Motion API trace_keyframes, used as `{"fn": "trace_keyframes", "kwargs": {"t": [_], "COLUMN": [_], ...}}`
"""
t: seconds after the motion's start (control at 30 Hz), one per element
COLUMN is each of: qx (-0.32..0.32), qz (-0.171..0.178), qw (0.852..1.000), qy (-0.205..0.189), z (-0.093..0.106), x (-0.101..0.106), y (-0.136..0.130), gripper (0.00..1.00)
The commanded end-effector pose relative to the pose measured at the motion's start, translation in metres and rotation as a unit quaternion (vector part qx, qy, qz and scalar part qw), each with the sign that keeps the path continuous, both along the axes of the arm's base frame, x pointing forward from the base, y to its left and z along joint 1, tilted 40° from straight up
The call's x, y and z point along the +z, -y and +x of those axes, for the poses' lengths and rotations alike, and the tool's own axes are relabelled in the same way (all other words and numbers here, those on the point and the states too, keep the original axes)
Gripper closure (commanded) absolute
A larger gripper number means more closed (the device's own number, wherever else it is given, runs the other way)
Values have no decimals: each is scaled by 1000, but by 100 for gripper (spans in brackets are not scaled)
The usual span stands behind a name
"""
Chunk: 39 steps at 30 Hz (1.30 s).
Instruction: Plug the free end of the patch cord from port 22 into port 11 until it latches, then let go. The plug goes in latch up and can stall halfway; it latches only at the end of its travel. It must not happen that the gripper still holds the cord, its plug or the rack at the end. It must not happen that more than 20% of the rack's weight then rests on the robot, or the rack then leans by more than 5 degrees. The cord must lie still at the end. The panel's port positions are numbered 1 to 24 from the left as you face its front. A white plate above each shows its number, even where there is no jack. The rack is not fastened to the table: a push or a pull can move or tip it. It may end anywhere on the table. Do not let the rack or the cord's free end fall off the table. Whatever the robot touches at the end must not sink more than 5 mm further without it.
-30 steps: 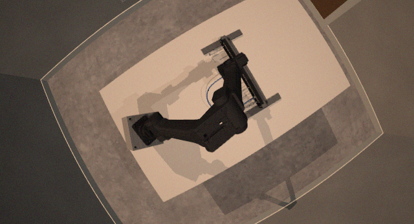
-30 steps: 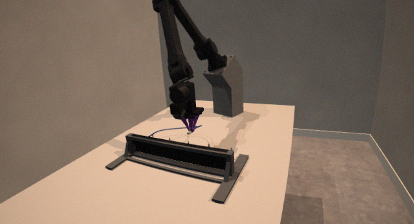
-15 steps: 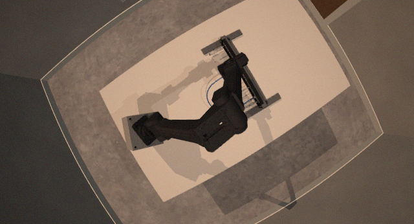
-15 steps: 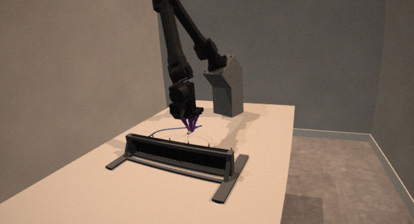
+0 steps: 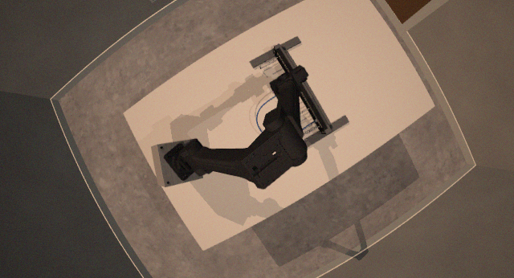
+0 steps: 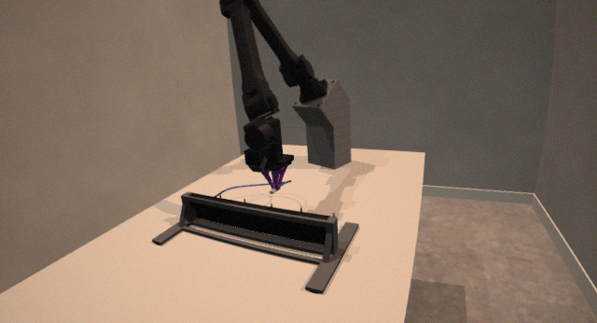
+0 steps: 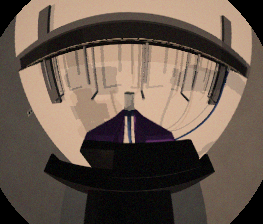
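Purple fingers (image 6: pixel 282 174): closed on the plug (image 6: pixel 272 191) (image 7: pixel 129 101), short of the rack (image 5: pixel 315 105) (image 6: pixel 261 210) (image 7: pixel 132 31). Advised: square to port 11, latch up; press straight, gently, to full travel.

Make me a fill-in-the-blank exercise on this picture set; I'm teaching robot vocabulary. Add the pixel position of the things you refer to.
The black robot hand's purple fingers (image 6: pixel 267 177) grip the small pale ____. The thin cord (image 5: pixel 257 116) (image 6: pixel 238 187) (image 7: pixel 213 116) is coloured ____. The long dark metal rack (image 5: pixel 311 95) (image 6: pixel 261 212) (image 7: pixel 132 29) stands on the ____.

Missing words: plug; blue; table.
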State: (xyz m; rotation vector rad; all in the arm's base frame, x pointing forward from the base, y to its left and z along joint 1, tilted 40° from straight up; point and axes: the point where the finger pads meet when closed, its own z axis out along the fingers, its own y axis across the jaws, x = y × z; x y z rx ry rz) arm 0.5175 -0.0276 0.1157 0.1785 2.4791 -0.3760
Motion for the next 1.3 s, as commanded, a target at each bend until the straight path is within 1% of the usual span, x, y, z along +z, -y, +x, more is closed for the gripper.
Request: {"fn": "trace_keyframes", "kwargs": {"t": [0.0,0.57,0.8,1.27], "qx": [-3,0,0,-1], "qz": [0,0,0,-1], "qw": [1000,1000,1000,1000], "qy": [10,21,19,14], "z": [-1,7,11,33], "x": [15,22,19,11], "y": [6,2,3,11], "gripper": [100,100,100,100]}}
